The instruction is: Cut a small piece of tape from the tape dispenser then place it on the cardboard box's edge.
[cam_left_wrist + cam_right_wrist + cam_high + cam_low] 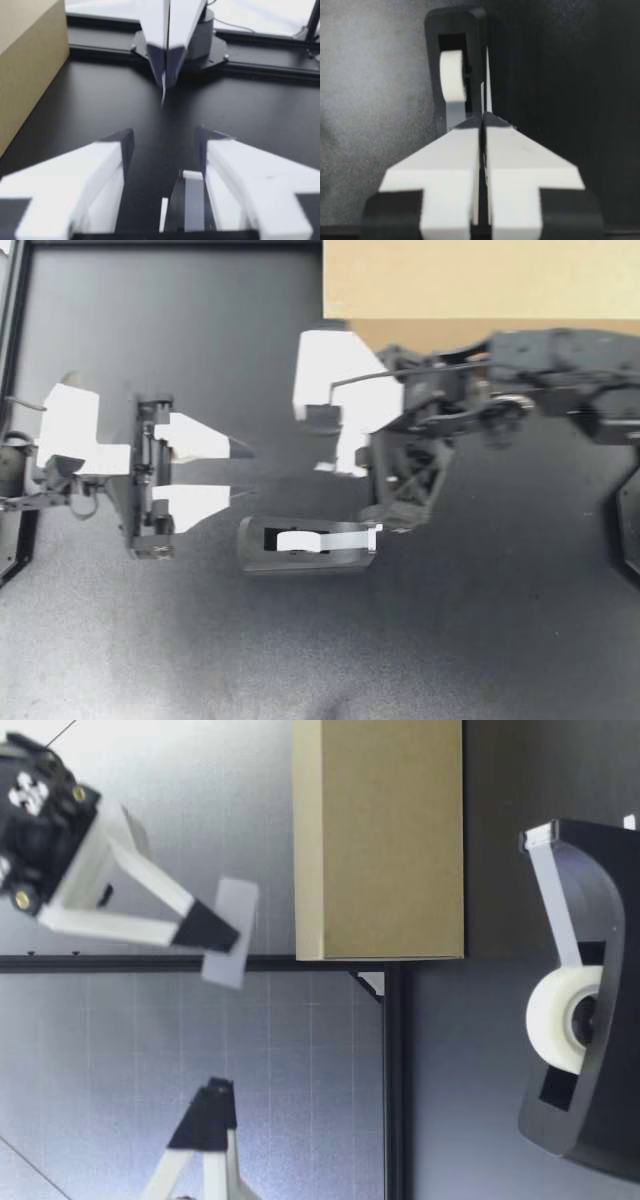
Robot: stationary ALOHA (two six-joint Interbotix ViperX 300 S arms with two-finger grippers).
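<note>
My left gripper [248,472] is open, level with the table and pointing at my right gripper [335,462]. The right one hangs high above the table, shut on a small piece of tape [232,932] that dangles from its fingertips [205,927]. From the left wrist, that strip [163,93] shows edge-on below the shut right gripper [165,75]. The black tape dispenser [305,543] with its white roll [560,1015] stands just below both grippers. The cardboard box [480,280] sits at the table's far edge, beyond the right gripper.
A black frame rail [395,1080] runs along the table's edge behind the box. Dark open table surface [300,660] stretches in front of the dispenser. One finger of my left gripper [205,1120] is also raised above the table.
</note>
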